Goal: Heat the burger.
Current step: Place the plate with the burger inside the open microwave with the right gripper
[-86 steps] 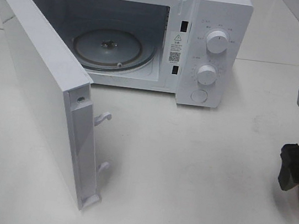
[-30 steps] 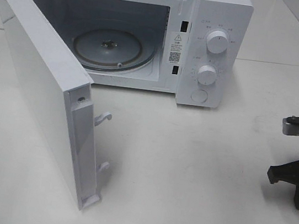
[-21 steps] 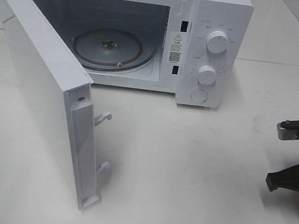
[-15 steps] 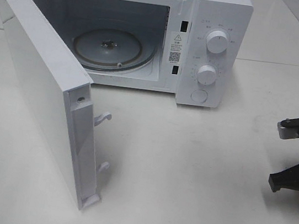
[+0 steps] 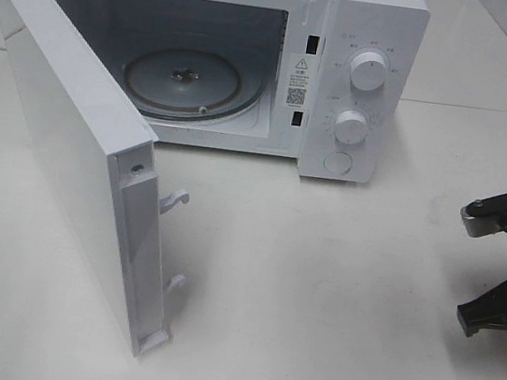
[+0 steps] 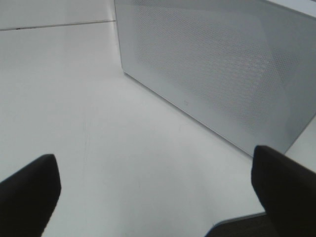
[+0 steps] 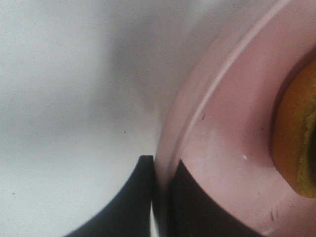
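In the right wrist view, the burger (image 7: 296,138) shows only as a golden-brown edge sitting on a round pink plate (image 7: 222,148). My right gripper (image 7: 163,195) is shut on the plate's rim, one dark finger (image 7: 131,202) outside it and the other on the inside. In the exterior high view only the right arm (image 5: 505,282) shows at the right edge; the plate and burger are out of that view. My left gripper (image 6: 155,192) stands open over bare table, with nothing between its fingers, facing the outer side of the microwave door (image 6: 222,74).
The white microwave (image 5: 369,36) stands at the back with its door (image 5: 71,145) swung wide open towards the front left. Its glass turntable (image 5: 188,82) is bare. Two knobs and a button sit on its right panel.
The right gripper has shut on the plate rim. The right arm has shifted slightly left at the edge of the exterior view. The left arm and microwave are unchanged.
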`<state>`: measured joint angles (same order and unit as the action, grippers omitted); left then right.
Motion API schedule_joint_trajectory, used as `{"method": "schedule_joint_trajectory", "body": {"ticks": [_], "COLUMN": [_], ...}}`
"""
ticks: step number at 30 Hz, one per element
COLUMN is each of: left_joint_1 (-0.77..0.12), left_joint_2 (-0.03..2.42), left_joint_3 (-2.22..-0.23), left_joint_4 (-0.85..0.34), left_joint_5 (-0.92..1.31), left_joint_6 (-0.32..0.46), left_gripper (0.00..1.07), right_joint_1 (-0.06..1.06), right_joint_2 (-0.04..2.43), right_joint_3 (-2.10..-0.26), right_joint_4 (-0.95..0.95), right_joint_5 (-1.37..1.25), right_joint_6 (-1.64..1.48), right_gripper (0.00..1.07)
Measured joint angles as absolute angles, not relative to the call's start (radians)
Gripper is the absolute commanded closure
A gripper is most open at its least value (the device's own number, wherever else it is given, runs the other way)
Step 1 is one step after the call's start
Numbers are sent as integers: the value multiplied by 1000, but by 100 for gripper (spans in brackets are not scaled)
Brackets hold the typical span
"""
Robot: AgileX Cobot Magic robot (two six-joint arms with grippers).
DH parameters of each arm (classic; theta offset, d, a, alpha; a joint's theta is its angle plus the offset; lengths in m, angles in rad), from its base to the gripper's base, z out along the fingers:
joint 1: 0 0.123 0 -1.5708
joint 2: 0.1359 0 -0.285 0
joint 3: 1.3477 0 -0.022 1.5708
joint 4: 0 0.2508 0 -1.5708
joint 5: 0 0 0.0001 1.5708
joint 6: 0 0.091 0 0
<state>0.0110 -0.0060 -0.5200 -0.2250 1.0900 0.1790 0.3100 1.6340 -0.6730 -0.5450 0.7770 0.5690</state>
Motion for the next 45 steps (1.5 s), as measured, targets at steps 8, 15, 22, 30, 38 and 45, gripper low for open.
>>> {"method": "schedule_joint_trajectory", "body": {"ticks": [8, 15, 22, 30, 38, 45], "left_joint_1": [11, 11, 11, 11, 11, 11], "left_joint_2": [-6, -6, -6, -6, -6, -6], "left_joint_3": [-520, -520, -520, -520, -520, -520], "left_joint_4": [-225, -225, -225, -225, -225, -225], "left_joint_5": [1090, 1090, 1090, 1090, 1090, 1090], "left_joint_6": [179, 179, 179, 179, 179, 179], "left_gripper": [9, 9, 9, 9, 9, 9], "right_joint_1": [368, 441, 558, 694, 818, 914], "right_joint_2": [1568, 1486, 1387, 1323, 1321, 1321], "right_joint_3": [-665, -636, -588, -577, -577, -577], "right_joint_4": [-567, -574, -586, -587, -587, -587], "right_joint_5": [846, 887, 951, 1020, 1057, 1057], "right_joint_6": [588, 588, 588, 578, 567, 566], "right_gripper": [107, 107, 107, 107, 107, 107]}}
